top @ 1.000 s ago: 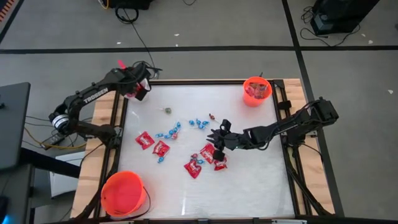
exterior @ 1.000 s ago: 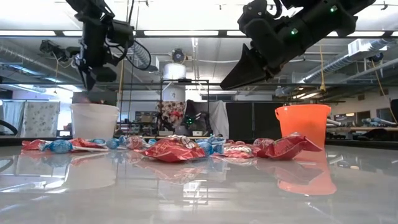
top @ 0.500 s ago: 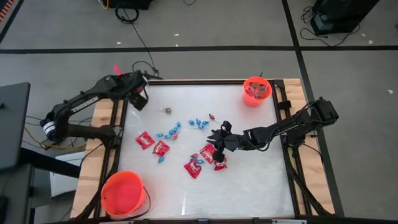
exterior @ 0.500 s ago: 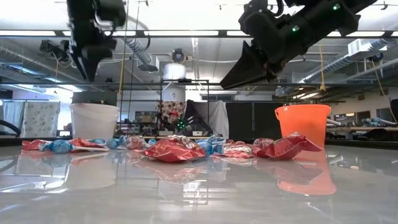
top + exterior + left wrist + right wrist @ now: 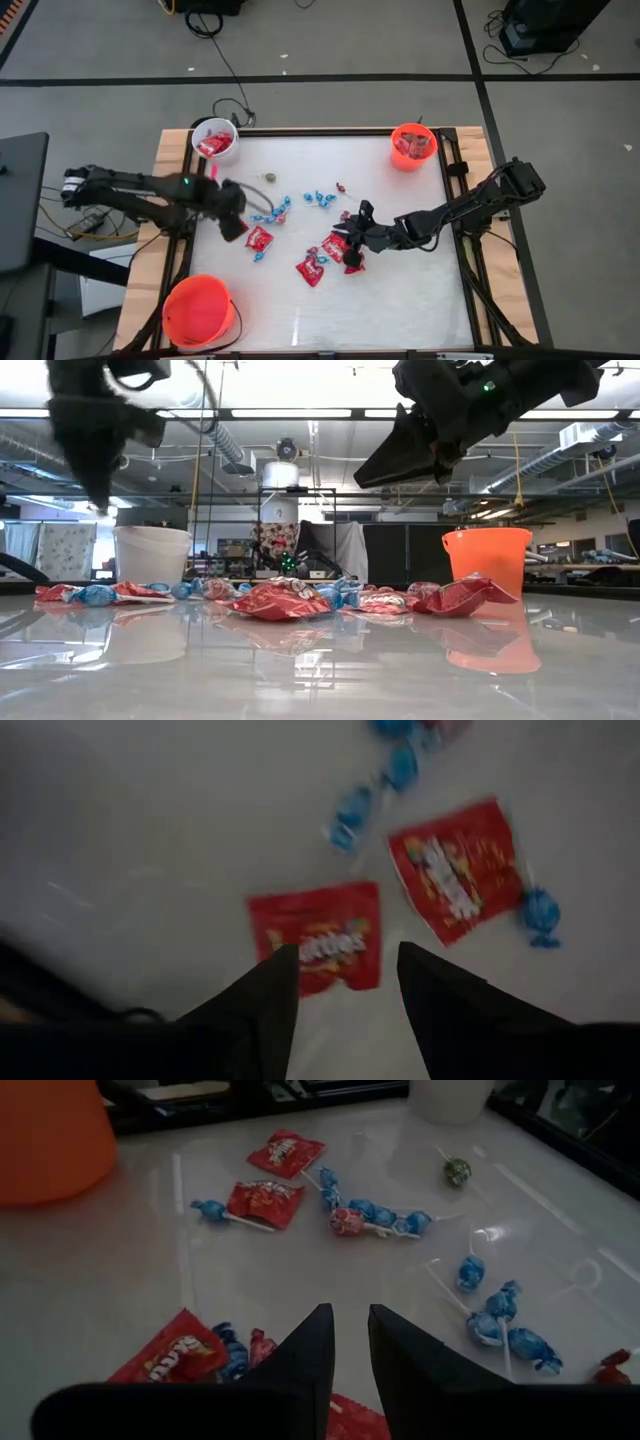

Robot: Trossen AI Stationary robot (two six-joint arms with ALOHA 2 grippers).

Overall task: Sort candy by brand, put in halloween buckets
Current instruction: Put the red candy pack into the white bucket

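Note:
Candy lies scattered mid-table: red packets (image 5: 259, 238) (image 5: 310, 268), blue-wrapped pieces (image 5: 320, 198) and a green lollipop (image 5: 268, 178). The white bucket (image 5: 215, 140), with red packets inside, stands at the far left corner. A small orange bucket (image 5: 413, 145) stands far right, the larger orange bucket (image 5: 198, 310) near left. My left gripper (image 5: 236, 226) points down, open, well above a red packet (image 5: 320, 935), touching nothing. My right gripper (image 5: 352, 232) hovers over the candy in the middle; a narrow, empty gap shows between its fingers (image 5: 350, 1342).
A black frame (image 5: 170, 165) runs around the white tabletop. The nearest strip of the table (image 5: 380, 310) holds no candy. Cables and floor lie beyond the far edge.
My left gripper has swung away from the white bucket toward the table's near edge and middle, sinking a little and turning, and now stands over the leftmost red packets. The white bucket, which it covered before, shows with red packets inside.

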